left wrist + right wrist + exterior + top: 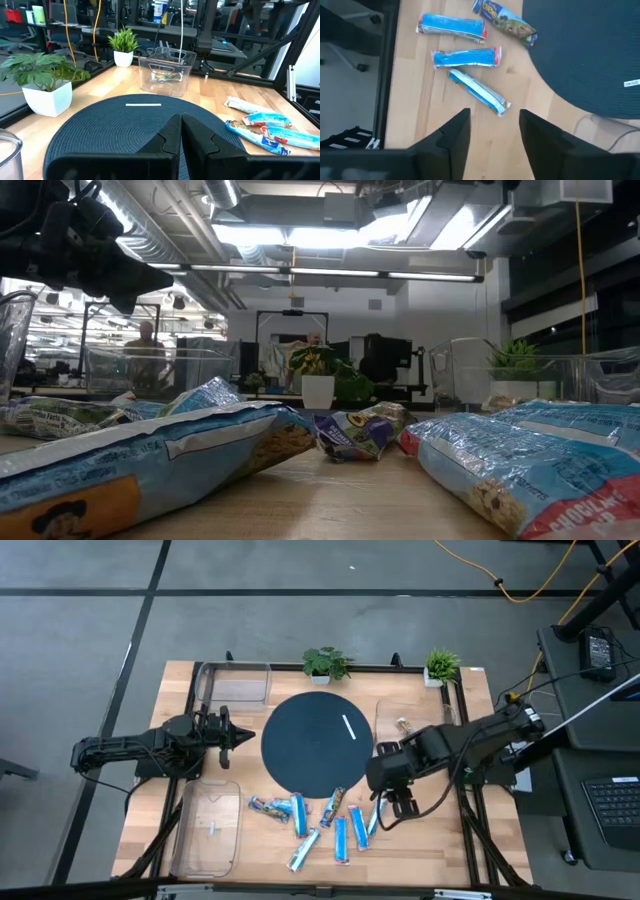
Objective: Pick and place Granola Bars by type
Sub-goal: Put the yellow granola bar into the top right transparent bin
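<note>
Right gripper [490, 132], jaws parted and empty, hovers over light, crinkly, slippery granola bars [340, 839] scattered on the worktop [440, 850], best pinched mid-wrapper; left gripper [181, 137] waits clenched.

A round mat [310, 743] lay at the centre of the surface [430, 840], with the granola bars [320, 821] scattered along its near edge. Two potted plants [326, 664] stood behind the mat at the far edge. Bins sat at the far left [234, 682], near left [207, 831] and right [400, 718] of the mat. The right tool [393, 808] hung over the rightmost bars; the left tool [243, 735] sat at the mat's left edge.
</note>
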Controlling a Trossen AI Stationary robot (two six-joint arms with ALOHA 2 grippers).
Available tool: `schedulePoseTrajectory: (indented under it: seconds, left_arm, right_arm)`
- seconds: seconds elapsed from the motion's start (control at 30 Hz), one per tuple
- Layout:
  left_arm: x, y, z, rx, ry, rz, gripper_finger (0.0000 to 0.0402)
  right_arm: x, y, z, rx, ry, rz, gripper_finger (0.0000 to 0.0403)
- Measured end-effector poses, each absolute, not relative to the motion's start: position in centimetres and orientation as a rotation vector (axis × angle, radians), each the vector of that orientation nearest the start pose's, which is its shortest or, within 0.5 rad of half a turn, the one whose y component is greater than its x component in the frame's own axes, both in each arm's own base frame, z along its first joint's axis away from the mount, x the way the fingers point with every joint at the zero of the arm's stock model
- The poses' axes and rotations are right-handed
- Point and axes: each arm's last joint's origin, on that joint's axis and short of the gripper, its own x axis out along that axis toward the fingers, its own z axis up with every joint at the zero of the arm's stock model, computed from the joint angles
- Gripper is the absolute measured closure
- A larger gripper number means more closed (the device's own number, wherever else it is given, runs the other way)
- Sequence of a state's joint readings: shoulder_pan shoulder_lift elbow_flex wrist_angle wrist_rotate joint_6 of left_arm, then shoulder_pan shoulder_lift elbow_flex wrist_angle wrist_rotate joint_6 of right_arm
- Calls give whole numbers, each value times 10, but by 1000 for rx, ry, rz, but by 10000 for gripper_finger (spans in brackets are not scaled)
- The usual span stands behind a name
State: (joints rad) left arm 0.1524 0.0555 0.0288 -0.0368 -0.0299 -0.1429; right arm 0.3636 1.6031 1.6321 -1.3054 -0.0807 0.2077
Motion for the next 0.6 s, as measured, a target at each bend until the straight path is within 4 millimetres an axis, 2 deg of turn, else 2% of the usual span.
schedulePoseTrajectory:
  seconds: [0.2, 0.33, 0.47, 0.6]
  left_arm:
    - [98, 16, 165, -146, 50, 188, 395]
    - [98, 16, 165, -146, 50, 189, 395]
    - [98, 16, 165, -146, 50, 189, 395]
    - [98, 16, 166, -146, 50, 189, 395]
  right_arm:
    - [288, 118, 327, -31, 1330, 253, 138]
    - [289, 122, 293, -43, 1369, 251, 86]
    - [282, 124, 249, -28, 1436, 214, 68]
    - [274, 122, 219, -1, 1467, 165, 71]
